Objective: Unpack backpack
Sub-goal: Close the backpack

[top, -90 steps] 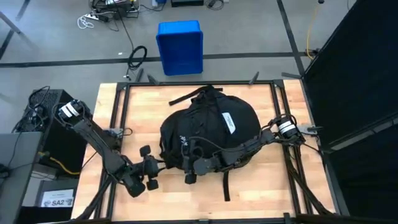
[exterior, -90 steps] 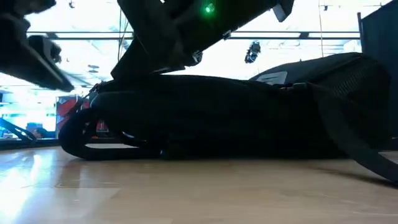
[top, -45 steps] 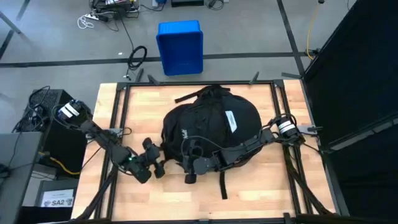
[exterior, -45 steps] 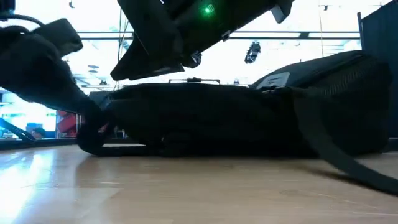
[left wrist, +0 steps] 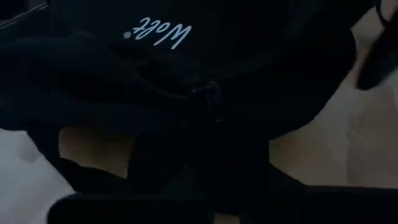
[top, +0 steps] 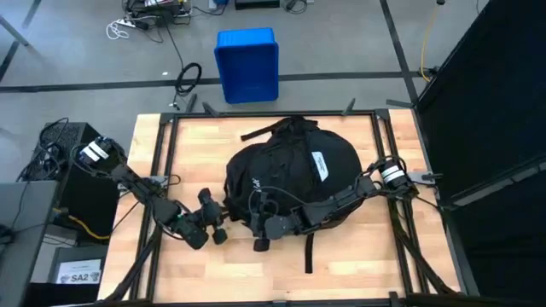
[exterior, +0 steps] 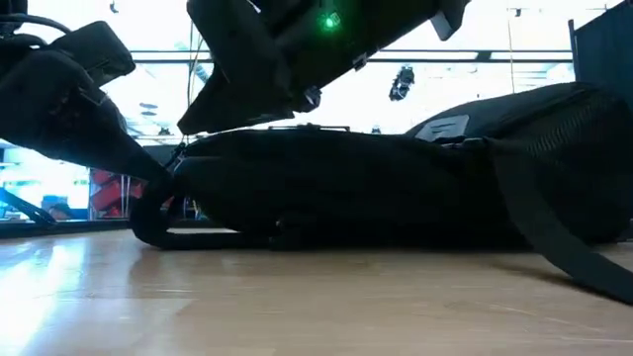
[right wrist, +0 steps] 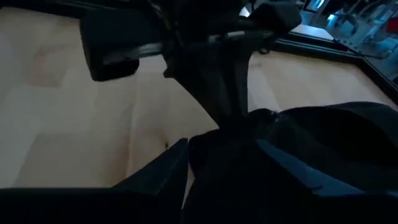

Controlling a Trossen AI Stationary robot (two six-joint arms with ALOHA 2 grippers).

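Backpack [top: 290, 175] between both claws.

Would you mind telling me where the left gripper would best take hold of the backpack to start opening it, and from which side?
Probably at the small zipper pull on the near-left edge of the backpack, below its white logo. It sticks out from the soft, rounded fabric, so fingers can pinch it. The left gripper would come in low from the table's left; the right gripper sits on the bag's near edge.

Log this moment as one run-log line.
backpack: closed, mid-table | left gripper: at its edge | right gripper: on its front edge
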